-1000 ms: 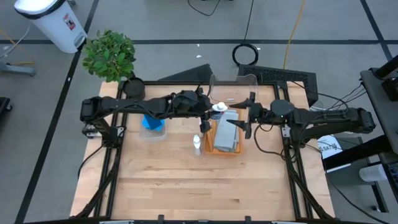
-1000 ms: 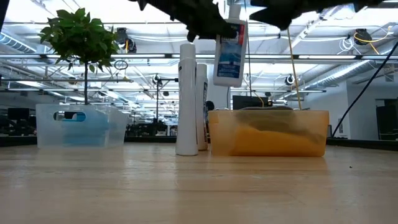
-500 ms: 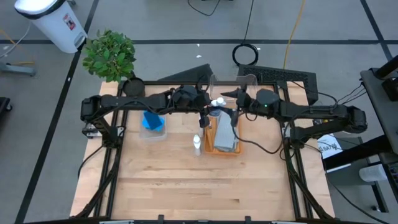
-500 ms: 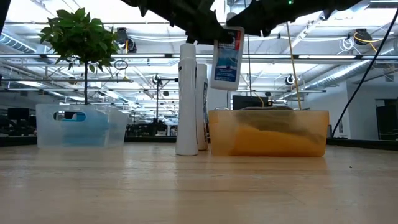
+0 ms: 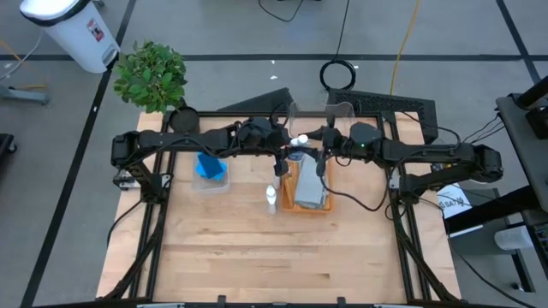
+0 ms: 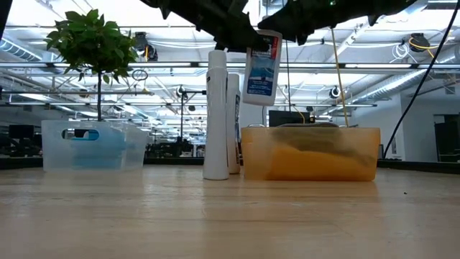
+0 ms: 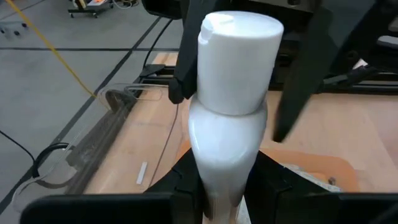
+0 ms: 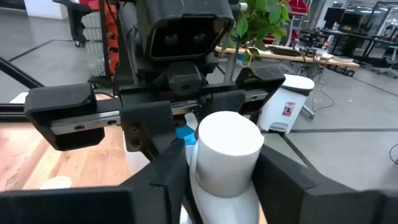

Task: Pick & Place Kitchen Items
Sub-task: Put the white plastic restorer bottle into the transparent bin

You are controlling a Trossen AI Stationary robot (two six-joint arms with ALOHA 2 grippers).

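Note:
My left gripper point(image 5: 288, 152) is shut on a white bottle with a blue label point(image 6: 260, 68), held in the air over the orange tray point(image 5: 288, 204). The bottle also shows in the left wrist view point(image 7: 227, 124). My right gripper point(image 5: 313, 154) is open. Its fingers point(image 7: 305, 68) stand on either side of the bottle's cap point(image 8: 227, 143). Two more white bottles point(image 6: 215, 115) stand upright on the table, left of the tray. A grey cloth point(image 5: 312, 184) lies in the tray. Blue sponges point(image 5: 210, 167) lie in a clear bin. My left gripper pinches the bottle's body just below its shoulder point(image 7: 221, 168) between its two fingers. The fingers come level from the table's left. The bottle is cap up, slightly tilted, and clear of the tray. My right gripper's fingers flank the cap; I cannot tell whether they touch it.
A second clear bin point(image 5: 321, 113) stands at the far edge behind the tray. A green potted plant point(image 5: 151, 75) stands at the far left corner. The near half of the wooden table point(image 5: 274, 257) is bare.
My right gripper has swung in from the table's right toward the bottle, and its fingers now stand around the cap. The bottle in my left gripper has shifted slightly toward the table's left and tipped a little.

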